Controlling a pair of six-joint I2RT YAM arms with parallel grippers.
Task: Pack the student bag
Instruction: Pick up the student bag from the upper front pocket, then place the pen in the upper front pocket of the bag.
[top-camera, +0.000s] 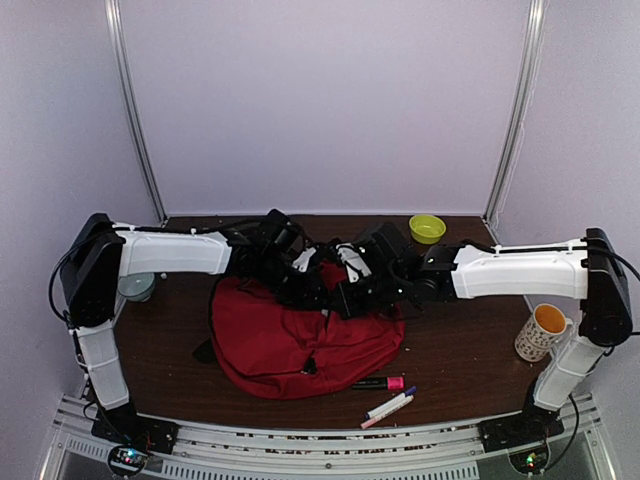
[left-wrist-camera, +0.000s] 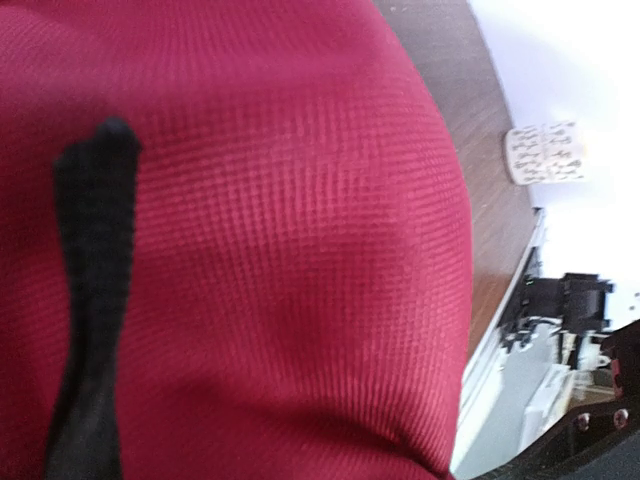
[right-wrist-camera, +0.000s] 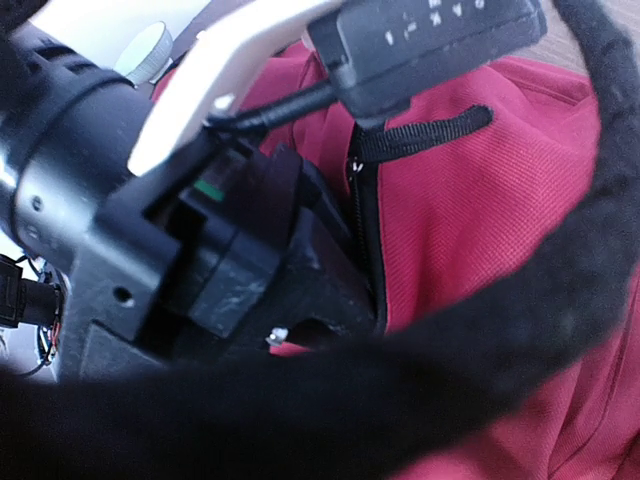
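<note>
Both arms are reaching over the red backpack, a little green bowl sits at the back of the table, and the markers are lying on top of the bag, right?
Not quite: the markers lie on the table by the near edge of the student bag, not on top of it. The top external view shows this. The rest is as you say.

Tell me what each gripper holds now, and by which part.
Cannot be told. The left gripper and right gripper sit at the far edge of the student bag, by its zipper, but their jaws are hidden.
</note>
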